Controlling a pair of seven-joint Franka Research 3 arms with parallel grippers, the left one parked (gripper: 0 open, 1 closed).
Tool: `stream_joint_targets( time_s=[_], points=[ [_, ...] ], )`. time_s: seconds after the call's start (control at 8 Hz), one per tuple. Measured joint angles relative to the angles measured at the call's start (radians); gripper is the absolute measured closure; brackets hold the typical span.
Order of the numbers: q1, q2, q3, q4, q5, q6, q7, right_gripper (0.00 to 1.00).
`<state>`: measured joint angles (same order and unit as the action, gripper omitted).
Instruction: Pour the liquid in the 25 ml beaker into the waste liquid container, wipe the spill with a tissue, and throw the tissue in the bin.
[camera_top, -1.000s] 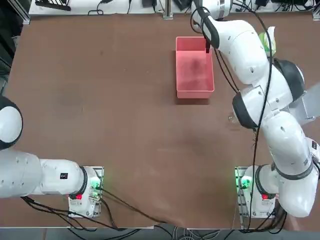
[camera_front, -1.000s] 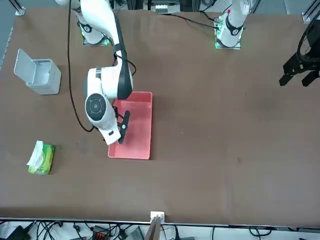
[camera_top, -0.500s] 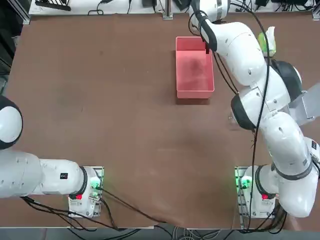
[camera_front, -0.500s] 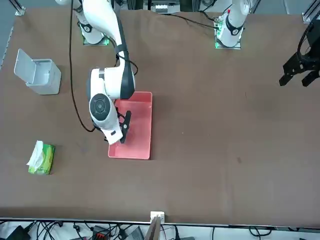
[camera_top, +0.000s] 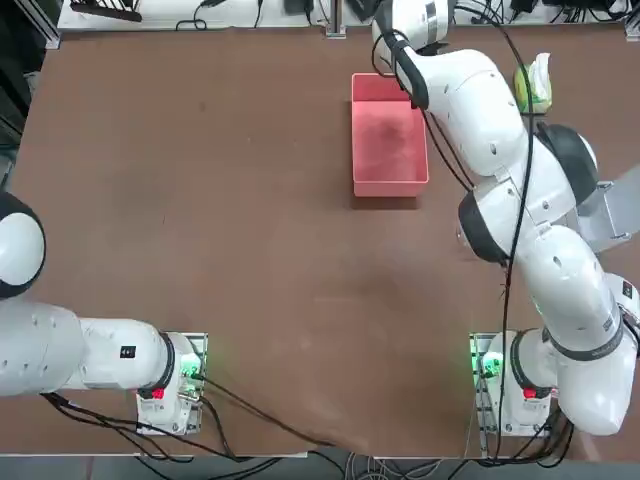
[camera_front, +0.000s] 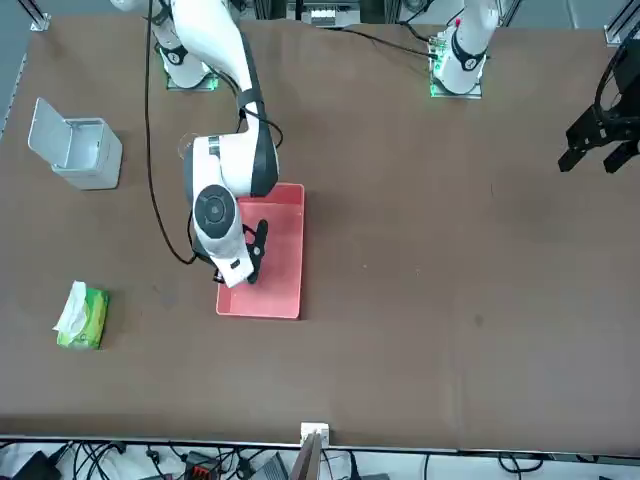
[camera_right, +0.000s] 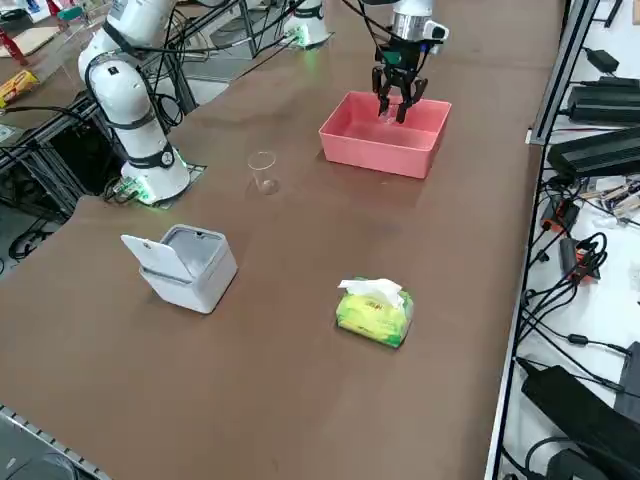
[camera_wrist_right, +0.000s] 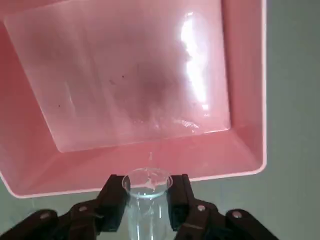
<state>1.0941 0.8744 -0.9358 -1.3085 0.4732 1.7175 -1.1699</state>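
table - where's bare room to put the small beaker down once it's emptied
Open tabletop lies toward the parked arm's side of the pink tray. On the working side it is tighter: the larger beaker, the bin and the tissue pack sit there. The right gripper, over the tray, holds the small beaker.

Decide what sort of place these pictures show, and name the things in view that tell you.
Probably a robotics lab set up for a chemistry-style chore. Two robot arms are bolted to a brown table, the right gripper holds a small glass beaker over a pink tray, and cables and power supplies line the edge.
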Motion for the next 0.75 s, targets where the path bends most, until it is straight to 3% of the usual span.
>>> stream_joint_targets(
  time_s=[0.75],
  points=[
    [0.002, 0.000, 0.007, 0.001, -0.018, 0.000, 0.023, 0.53]
  ],
)
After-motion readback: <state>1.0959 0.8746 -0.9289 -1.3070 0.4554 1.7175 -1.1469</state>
